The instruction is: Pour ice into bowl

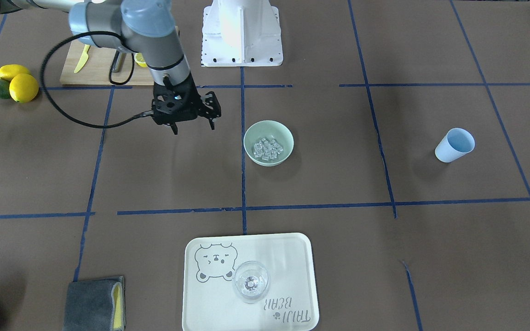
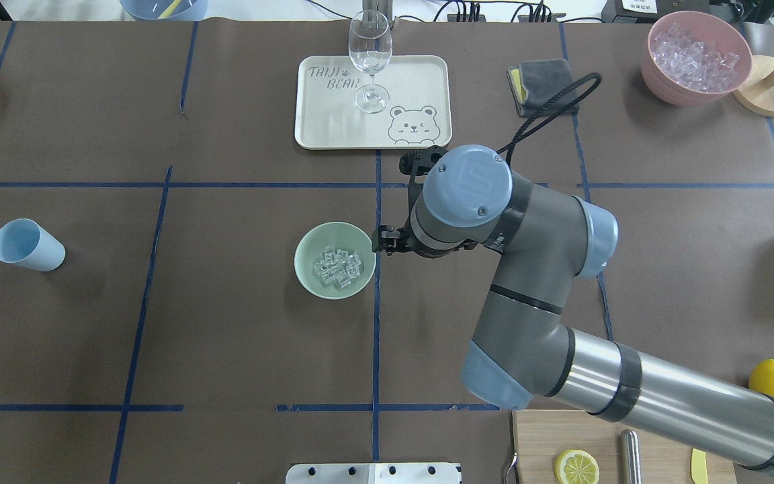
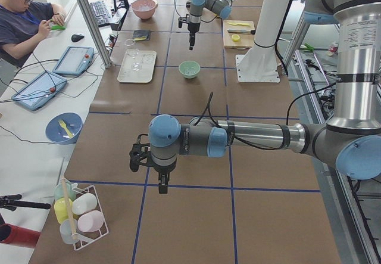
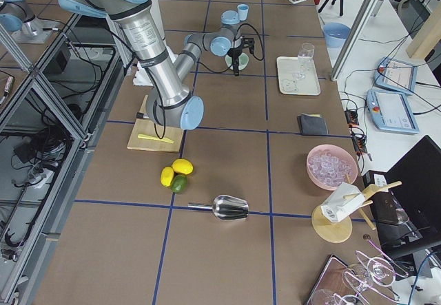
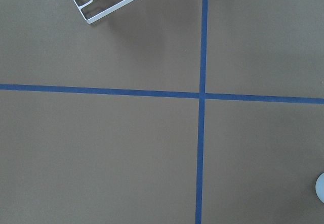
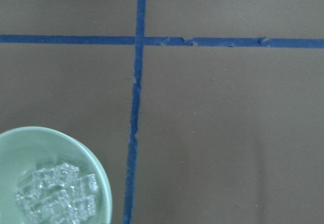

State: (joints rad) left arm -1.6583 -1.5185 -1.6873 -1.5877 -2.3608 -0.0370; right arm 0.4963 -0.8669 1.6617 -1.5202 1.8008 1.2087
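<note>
Already heaped in the mint-green bowl [image 1: 285,134], the ice [image 1: 268,148] sits mid-table while our right gripper [image 1: 193,128] hangs just beside it, fingers spread wide and empty. Our left gripper [image 3: 160,185] hovers well apart, empty, and from that side view we cannot tell whether it is open or closed. We judge that a careless swing of the right gripper could clip the bowl's rim and scatter cubes.

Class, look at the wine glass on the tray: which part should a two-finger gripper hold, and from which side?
The wine glass stands upright on the tray. Probably grip its thin stem, coming in level from the robot's side: the rounded top looks wide and smooth, and nothing blocks that side.
</note>
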